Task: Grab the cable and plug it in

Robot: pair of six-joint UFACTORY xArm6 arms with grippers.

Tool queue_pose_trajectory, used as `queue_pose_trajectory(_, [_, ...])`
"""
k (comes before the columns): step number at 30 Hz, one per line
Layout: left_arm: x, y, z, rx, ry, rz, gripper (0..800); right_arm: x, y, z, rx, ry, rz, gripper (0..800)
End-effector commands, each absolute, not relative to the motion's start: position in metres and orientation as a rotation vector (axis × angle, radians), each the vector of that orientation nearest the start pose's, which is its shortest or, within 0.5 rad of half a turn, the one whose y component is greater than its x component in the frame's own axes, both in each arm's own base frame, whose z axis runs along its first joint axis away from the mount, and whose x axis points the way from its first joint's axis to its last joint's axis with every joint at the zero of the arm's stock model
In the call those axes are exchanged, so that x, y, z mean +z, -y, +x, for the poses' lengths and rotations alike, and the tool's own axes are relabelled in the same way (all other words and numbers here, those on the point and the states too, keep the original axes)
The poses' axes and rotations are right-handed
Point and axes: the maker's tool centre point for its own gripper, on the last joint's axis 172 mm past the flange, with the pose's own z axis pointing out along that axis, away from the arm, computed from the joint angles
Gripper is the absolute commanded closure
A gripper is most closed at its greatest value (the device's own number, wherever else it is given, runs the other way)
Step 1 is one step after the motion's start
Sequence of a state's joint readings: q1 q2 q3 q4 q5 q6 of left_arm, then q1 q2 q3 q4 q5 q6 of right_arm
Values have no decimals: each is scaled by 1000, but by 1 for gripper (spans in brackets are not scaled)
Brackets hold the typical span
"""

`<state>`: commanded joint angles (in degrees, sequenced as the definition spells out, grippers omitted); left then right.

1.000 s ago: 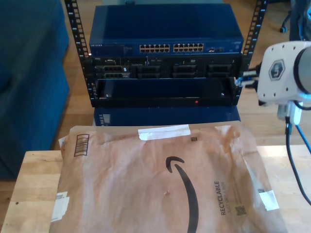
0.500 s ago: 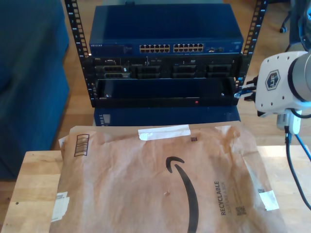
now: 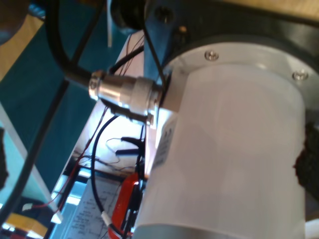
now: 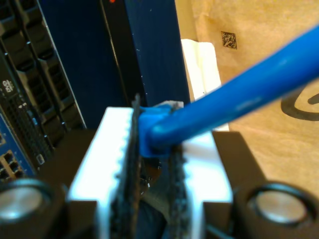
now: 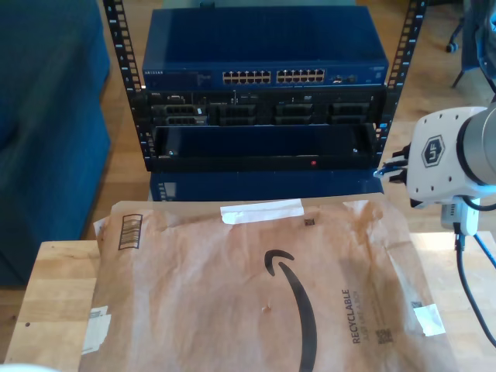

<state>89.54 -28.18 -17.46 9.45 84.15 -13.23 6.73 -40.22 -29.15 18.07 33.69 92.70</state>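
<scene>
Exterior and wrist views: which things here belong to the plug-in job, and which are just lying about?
Job:
- cable, clamped in my second gripper
- blue network switch with its row of ports

Lying about:
- brown paper mailer
- wooden table
- blue sofa

My second end effector (image 4: 152, 164) is clamped on the cable (image 4: 234, 99), its white fingers (image 4: 112, 149) pinching the blue sheath; the cable runs off over a brown paper mailer (image 4: 254, 35); beyond stands a dark blue rack unit (image 4: 75, 59) with ports
</scene>
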Motion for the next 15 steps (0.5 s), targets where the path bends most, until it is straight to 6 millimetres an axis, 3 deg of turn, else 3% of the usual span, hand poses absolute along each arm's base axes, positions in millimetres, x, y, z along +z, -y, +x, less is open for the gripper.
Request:
queue_pose_trajectory(4, [92, -113, -45, -787, -2022, 1835, 2, 287, -75, 414, -255, -1901, -1652, 798])
queue_pose_trajectory(12, [33, -117, -46, -576, -2076, 1925, 2, 280, -76, 415, -246, -1908, -1658, 799])
queue_pose_trajectory(15, [29, -120, -47, -549, -2099, 1923, 1, 275, -74, 429, -262, -1916, -1642, 799])
